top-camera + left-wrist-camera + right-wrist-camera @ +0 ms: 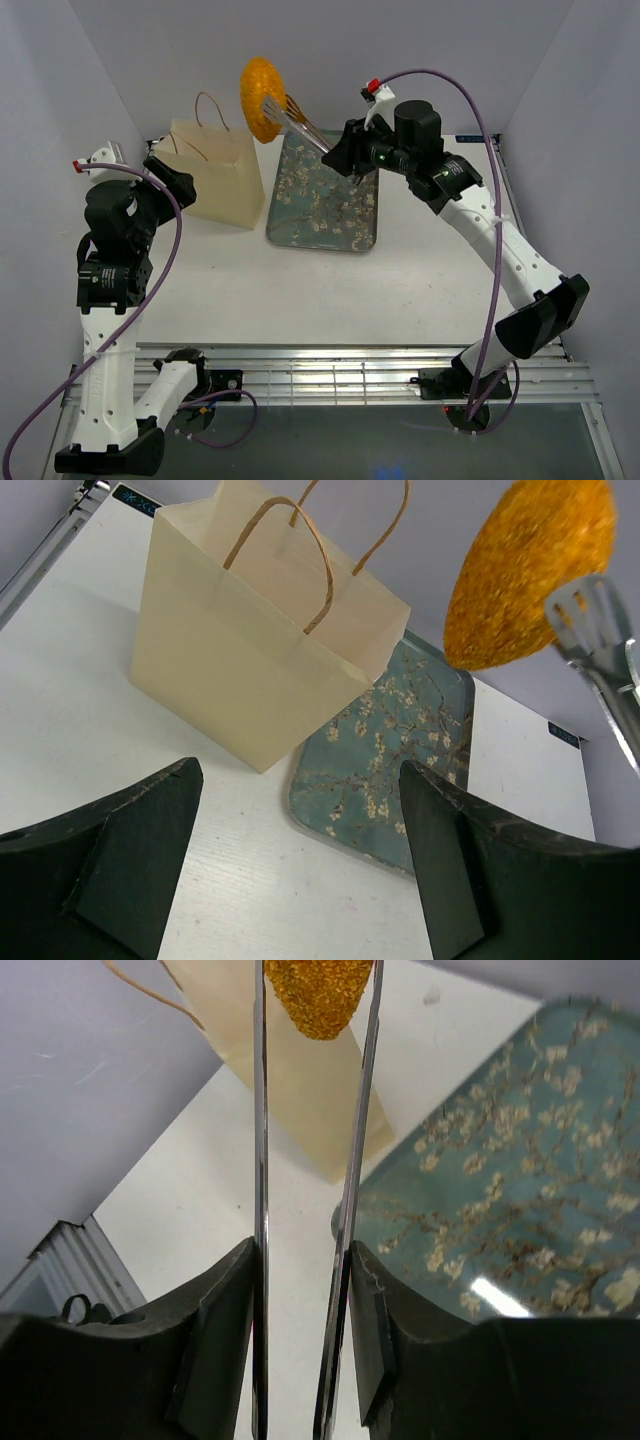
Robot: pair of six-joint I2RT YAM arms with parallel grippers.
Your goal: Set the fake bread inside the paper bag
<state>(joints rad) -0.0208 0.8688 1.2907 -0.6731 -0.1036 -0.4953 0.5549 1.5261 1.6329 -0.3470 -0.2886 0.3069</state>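
Note:
The big orange oval loaf hangs in the air between the paper bag and the floral tray, pinched in metal tongs. My right gripper is shut on the tongs' two arms; the loaf sits at their tips, off the bag's right side. My left gripper is open and empty, high over the table in front of the upright bag, and sees the loaf at upper right. The other bread pieces do not show.
The tray lies flat just right of the bag with nothing showing on it. The bag's cord handles stand up over its open top. White walls close in the table at the back and sides.

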